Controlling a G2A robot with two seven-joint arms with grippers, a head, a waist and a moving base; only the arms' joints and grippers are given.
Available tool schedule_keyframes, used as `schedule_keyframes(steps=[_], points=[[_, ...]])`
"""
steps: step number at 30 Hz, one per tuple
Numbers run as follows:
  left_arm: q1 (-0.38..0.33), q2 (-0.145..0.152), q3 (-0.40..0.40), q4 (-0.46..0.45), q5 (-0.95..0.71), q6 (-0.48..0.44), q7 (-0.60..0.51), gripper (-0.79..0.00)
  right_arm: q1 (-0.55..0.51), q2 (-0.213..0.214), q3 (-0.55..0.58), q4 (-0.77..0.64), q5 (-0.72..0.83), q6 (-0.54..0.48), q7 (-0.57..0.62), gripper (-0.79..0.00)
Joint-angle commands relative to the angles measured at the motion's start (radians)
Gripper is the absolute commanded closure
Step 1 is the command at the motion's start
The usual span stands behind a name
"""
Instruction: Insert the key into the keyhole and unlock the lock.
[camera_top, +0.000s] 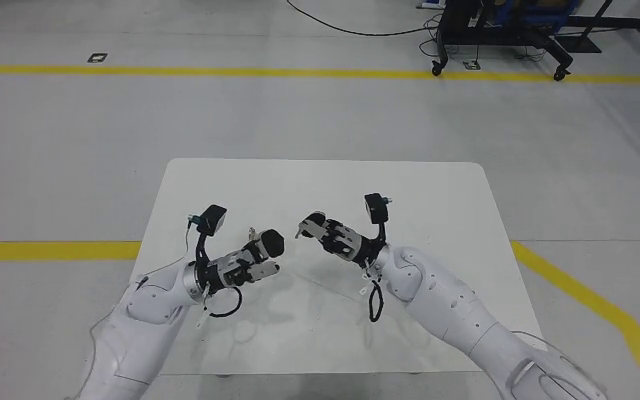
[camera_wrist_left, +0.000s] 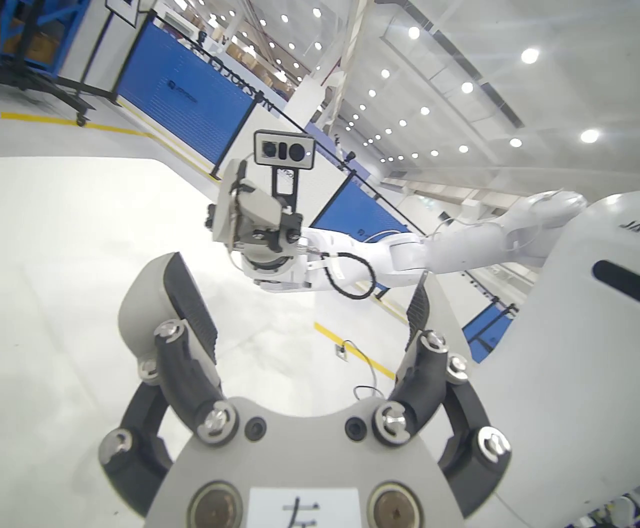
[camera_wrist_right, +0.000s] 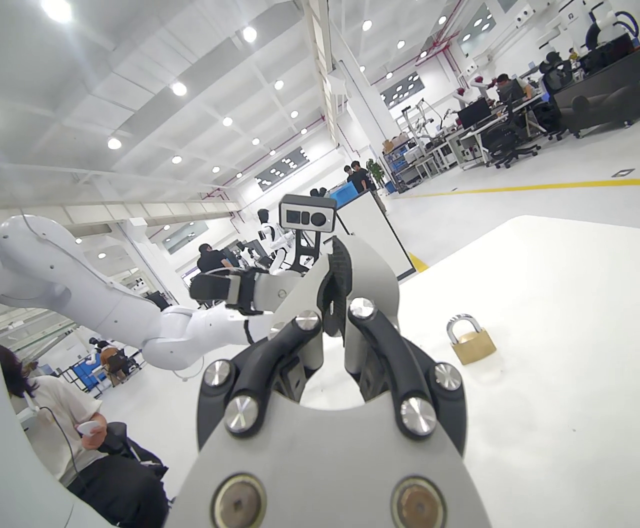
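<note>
White and rectangular, the table (camera_top: 330, 185) stood on a pale grey hall floor (camera_top: 120, 120). On it stood the small brass padlock with a silver shackle (camera_wrist_right: 470, 341), upright, with both shackle legs seated in the body as far as could be seen. Nothing touched it. It stood near the right gripper (camera_wrist_right: 336, 255) but apart from it, well inside the rounded table corner seen in the right wrist view. Which part of the table that was could not be told.

The right gripper's jaws were closed, their ribbed black pads pressed together. Whether they pinched anything could not be made out. The left gripper (camera_wrist_left: 297, 280) had its jaws spread wide and held nothing, its ribbed black pads (camera_wrist_left: 192, 300) facing each other across the gap.

In the top view the two grippers faced each other above the middle of the table, near but not touching. Each arm came in over the table edge nearest the robot, the left arm by one corner of that edge and the right arm by the other.

Beyond the far edge a yellow line (camera_top: 300, 72) ran across the floor. A black wheeled frame (camera_top: 500, 35) stood past the far right corner, well apart from the table.
</note>
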Motion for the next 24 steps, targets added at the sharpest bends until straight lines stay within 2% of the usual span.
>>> schedule_keyframes(steps=[1,3,7,10,18,24], points=[[-0.014,0.013,0.021,0.009,-0.009,-0.002,0.004,-0.570,0.004,0.000,-0.010,0.000,0.007,0.000,-0.003,0.000],[-0.026,0.024,0.042,0.021,-0.014,-0.009,0.011,-0.505,0.009,-0.001,-0.023,-0.004,0.018,0.000,-0.006,0.000],[-0.044,0.044,0.070,0.041,0.003,-0.032,0.033,-0.440,0.022,-0.001,-0.054,-0.010,0.053,0.000,0.009,0.000],[-0.051,0.055,0.081,0.059,0.018,-0.057,0.058,-0.465,0.031,-0.001,-0.069,-0.008,0.067,0.000,0.013,0.000],[-0.064,0.073,0.103,0.083,0.015,-0.084,0.085,-0.446,0.046,0.001,-0.099,0.001,0.088,0.000,0.013,0.000],[-0.065,0.080,0.107,0.076,0.037,-0.084,0.085,-0.314,0.057,0.000,-0.122,0.003,0.100,0.000,0.023,0.000]])
